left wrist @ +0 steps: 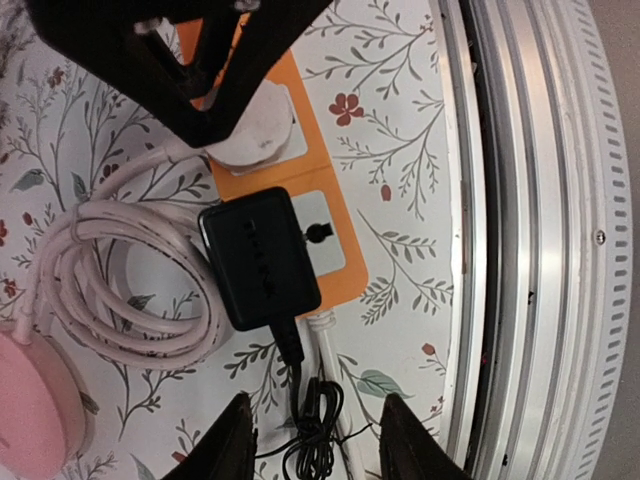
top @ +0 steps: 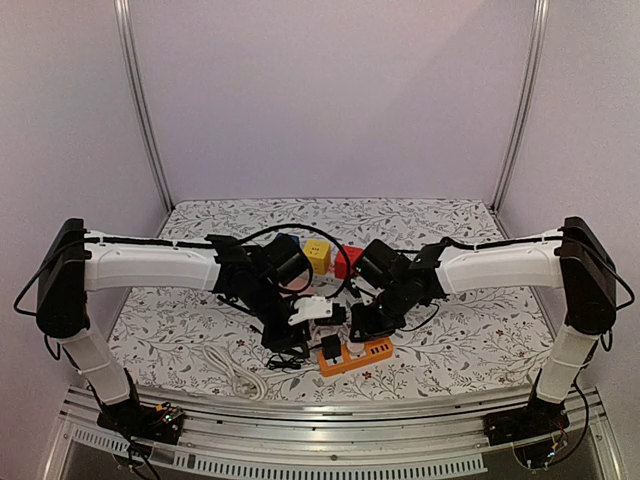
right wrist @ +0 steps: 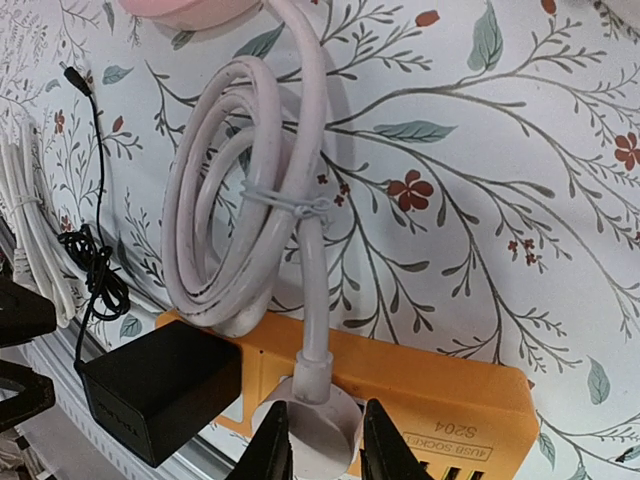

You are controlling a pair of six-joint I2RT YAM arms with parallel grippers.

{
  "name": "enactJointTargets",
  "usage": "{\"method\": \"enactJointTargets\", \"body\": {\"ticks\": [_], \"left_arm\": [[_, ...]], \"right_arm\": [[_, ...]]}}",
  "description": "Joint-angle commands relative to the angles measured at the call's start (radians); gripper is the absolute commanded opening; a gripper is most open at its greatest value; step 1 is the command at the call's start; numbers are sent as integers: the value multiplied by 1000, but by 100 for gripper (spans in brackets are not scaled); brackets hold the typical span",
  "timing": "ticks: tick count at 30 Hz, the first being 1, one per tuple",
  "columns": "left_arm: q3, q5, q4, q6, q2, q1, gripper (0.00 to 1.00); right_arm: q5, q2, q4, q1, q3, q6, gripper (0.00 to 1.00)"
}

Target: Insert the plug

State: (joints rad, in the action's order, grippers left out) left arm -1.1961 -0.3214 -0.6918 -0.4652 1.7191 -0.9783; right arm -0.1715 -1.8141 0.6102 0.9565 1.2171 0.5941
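An orange power strip (top: 365, 353) lies near the table's front edge. It also shows in the left wrist view (left wrist: 335, 292) and the right wrist view (right wrist: 420, 375). My right gripper (right wrist: 325, 440) is shut on a round white plug (right wrist: 318, 425), which sits against a socket face of the strip. The plug (left wrist: 250, 135) shows under the right fingers in the left wrist view. Its thick white cable (right wrist: 240, 200) is coiled and tied beside the strip. My left gripper (left wrist: 315, 440) is open and empty, hovering beyond the strip's end, above a thin black cable.
A black adapter (left wrist: 258, 258) is plugged into the neighbouring socket, with its thin cable bundled (left wrist: 315, 440) on the cloth. A pink round object (left wrist: 30, 400) lies by the coil. A white cord bundle (top: 235, 370) lies front left. Yellow and red blocks (top: 320, 256) sit behind. A metal rail (left wrist: 540, 250) borders the table.
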Motion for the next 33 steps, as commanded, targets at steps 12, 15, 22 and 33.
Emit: {"method": "enactJointTargets", "body": {"ticks": [12, 15, 22, 33], "left_arm": [[-20, 57, -6, -22, -16, 0, 42], [-30, 77, -14, -28, -13, 5, 42], [-31, 99, -27, -30, -42, 45, 42], [-67, 137, -51, -41, -64, 97, 42]], "right_arm": [[310, 70, -155, 134, -455, 99, 18], [334, 73, -171, 178, -456, 113, 18], [370, 124, -269, 206, -592, 148, 27], [212, 213, -125, 138, -307, -11, 34]]}}
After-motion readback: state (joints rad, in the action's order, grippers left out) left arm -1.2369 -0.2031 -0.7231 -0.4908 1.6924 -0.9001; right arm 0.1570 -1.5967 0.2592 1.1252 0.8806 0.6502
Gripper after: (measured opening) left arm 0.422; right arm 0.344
